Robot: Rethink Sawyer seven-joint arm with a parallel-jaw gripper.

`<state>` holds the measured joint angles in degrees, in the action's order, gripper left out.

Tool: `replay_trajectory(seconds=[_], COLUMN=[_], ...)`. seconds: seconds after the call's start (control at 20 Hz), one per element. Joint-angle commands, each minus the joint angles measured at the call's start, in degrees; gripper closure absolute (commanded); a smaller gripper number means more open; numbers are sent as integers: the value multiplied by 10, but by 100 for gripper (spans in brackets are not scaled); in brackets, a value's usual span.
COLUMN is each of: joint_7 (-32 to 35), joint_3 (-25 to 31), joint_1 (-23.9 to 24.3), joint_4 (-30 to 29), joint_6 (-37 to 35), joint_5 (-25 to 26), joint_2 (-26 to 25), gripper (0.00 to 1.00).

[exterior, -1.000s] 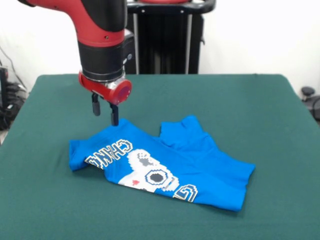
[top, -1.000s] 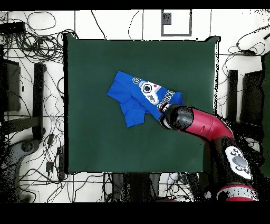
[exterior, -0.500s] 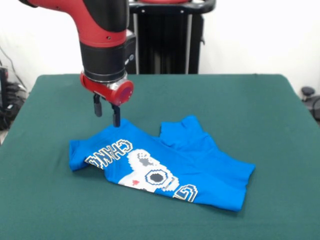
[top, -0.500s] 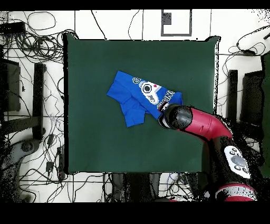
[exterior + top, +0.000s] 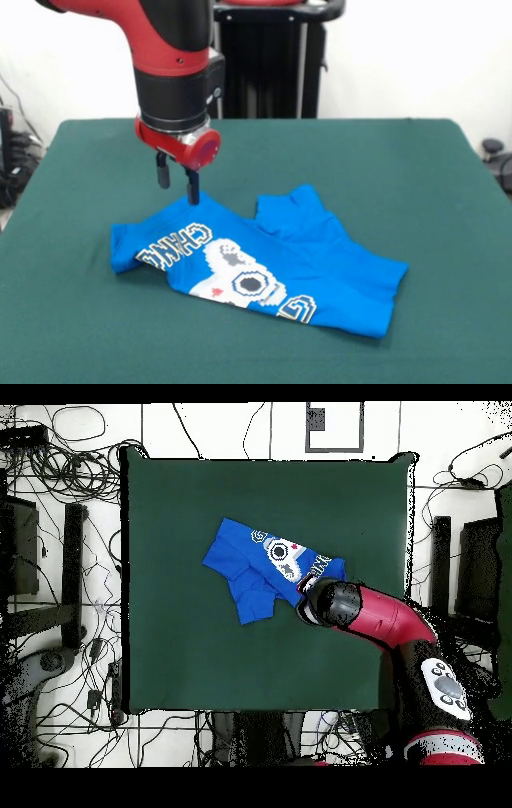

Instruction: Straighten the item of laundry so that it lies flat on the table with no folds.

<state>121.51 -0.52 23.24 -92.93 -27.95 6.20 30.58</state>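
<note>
Front view: I count one T-shirt (image 5: pixel 264 260), one worktop (image 5: pixel 400 176), one arm (image 5: pixel 172 72), one gripper (image 5: pixel 178 182). The shirt lies crumpled on the green worktop, about midway across and toward the near side, graphic side up. White, black and red pixel print runs across the lower-left part; the lettering is broken up by folds and I can't read it whole. A plain blue flap is folded up behind the print, peaking near the shirt's middle. The right end tapers to a doubled-over corner. The arm comes in from the top left, upper part cut off by the frame edge. The gripper has two dark fingers (image 5: pixel 193 186) pointing down with a wide gap between them, nothing between them. The nearer fingertip sits right at the shirt's far-left edge; I can't tell if it touches the cloth or hangs just above. A black stand (image 5: pixel 264 60) is behind the worktop, top cut off.

Overhead view: again one shirt (image 5: pixel 262 567), one worktop (image 5: pixel 180 644), one arm (image 5: pixel 385 616). The shirt sits slightly right of the worktop's centre, a slanted bunched shape, print along its upper-right side, a plain blue lobe sticking out at the lower left. The arm's round wrist end covers the shirt's right corner, so the gripper itself is hidden here and that corner can't be made out. The print is too small to read. Cables (image 5: pixel 60 454) clutter the floor all around the worktop.
</note>
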Motion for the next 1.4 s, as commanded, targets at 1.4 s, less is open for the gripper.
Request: replay_trajectory(seconds=[1.4], joint_7=[74], joint_3=[22], joint_1=[-33], joint_4=[-4], joint_6=[-9], joint_5=[-27], joint_2=[-42], gripper=[0])
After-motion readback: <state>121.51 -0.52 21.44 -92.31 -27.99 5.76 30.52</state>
